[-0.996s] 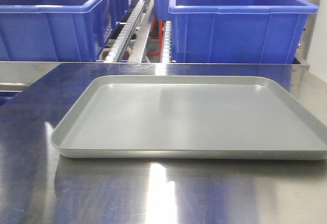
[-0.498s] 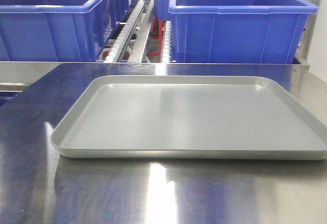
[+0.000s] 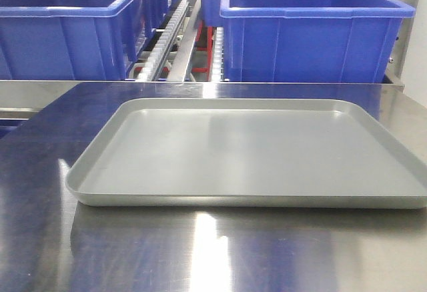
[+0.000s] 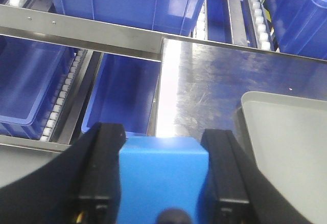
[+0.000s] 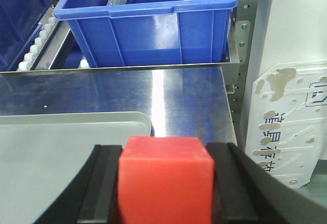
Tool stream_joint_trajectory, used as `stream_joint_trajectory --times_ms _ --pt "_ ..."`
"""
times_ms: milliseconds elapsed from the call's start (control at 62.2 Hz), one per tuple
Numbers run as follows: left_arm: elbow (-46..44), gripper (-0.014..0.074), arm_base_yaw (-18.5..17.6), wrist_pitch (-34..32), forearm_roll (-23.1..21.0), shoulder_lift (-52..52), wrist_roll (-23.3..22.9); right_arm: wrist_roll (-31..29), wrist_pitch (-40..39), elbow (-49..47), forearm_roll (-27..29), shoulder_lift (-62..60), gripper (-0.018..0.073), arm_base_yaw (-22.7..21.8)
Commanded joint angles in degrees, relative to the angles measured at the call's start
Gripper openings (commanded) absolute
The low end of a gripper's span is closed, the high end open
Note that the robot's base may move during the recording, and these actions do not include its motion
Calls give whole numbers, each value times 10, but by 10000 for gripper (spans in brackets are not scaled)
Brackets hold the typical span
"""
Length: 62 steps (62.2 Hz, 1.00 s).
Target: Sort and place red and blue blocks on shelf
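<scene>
Now, in the front view you have the grey tray [image 3: 100,179] lying flat on the steel table [image 3: 40,252]. Behind the table stands the shelf [image 3: 181,52], its white rollers [image 3: 160,45] running back between blue tubs [image 3: 313,39].

In the left wrist view, your left gripper [image 4: 162,150] is closed down to the width of the blue block [image 4: 163,183]. Its two black fingers [image 4: 99,168] press on the block's left and right sides, and the block fills the gap between them. Beyond the block you see the table's left edge, with a corner of the tray at the right. The shelf's brushed front rail [image 4: 82,32], with two small screws, crosses the upper left. Tubs sit on rollers behind the rail and lower down beside the table. You cannot tell from here whether the block touches anything beneath it.

In the right wrist view, your right gripper [image 5: 164,155] is likewise narrowed onto the red block [image 5: 163,183], one dark finger [image 5: 99,183] tight against each side. Ahead of the block lies the tray's right corner on the table, and past the table's far edge a tub rests on the shelf, with rollers to its left. A white panel [image 5: 291,121] with worn patches stands at the right. What lies under the red block is hidden.
</scene>
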Motion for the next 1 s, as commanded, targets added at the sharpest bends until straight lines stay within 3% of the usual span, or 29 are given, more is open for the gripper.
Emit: stream_joint_trajectory --times_ms 0,980 --pt "-17 134 1 -50 6 0 -6 -4 -51 -17 -8 -2 56 -4" --pt "-17 135 1 -50 6 0 -6 -4 -51 -17 -8 -2 56 -4"
